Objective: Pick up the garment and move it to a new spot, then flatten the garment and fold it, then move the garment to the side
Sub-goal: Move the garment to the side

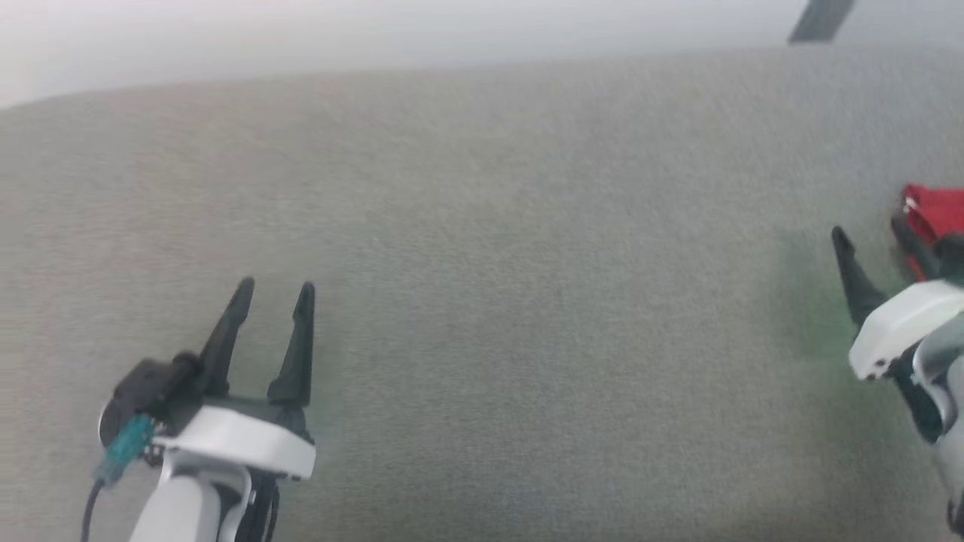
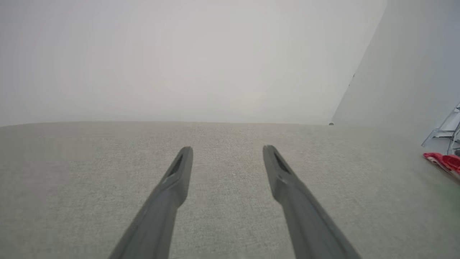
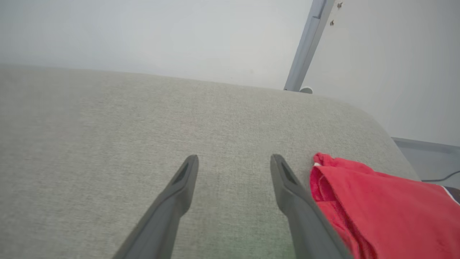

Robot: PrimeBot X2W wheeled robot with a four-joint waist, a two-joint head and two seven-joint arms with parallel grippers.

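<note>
Head view: the grey fabric-covered bench (image 1: pixel 527 263) takes up most of the picture. The left claw (image 1: pixel 276 286) hovers over its lower left part, fingers spread and holding nothing. The right claw (image 1: pixel 870 229) is at the right edge, fingers also spread with nothing between them. The garment (image 1: pixel 938 211) lies as a red bundle at the far right, just beyond the right claw and cut off by the frame. A dark strip (image 1: pixel 821 19) crosses the top right corner.

Left wrist view: the left claw (image 2: pixel 227 149) stands wide apart over bare bench (image 2: pixel 54 180). The garment (image 2: pixel 444 160) shows as a small red patch at the right edge, well apart from this claw. A pale metal frame (image 2: pixel 445 129) rises behind it.

Right wrist view: the right claw (image 3: pixel 234 158) is spread over the bench (image 3: pixel 107 126). The garment (image 3: pixel 388 208) lies just beside its right finger; whether they touch, I cannot tell. Its bunched, layered edge faces the claw, and the cloth runs off towards the lower right corner, near the bench's rounded end, so its full long axis is hidden. A grey pole (image 3: pixel 305 46) leans against the wall beyond the bench, and a thin cable (image 3: pixel 438 178) lies on the floor.
</note>
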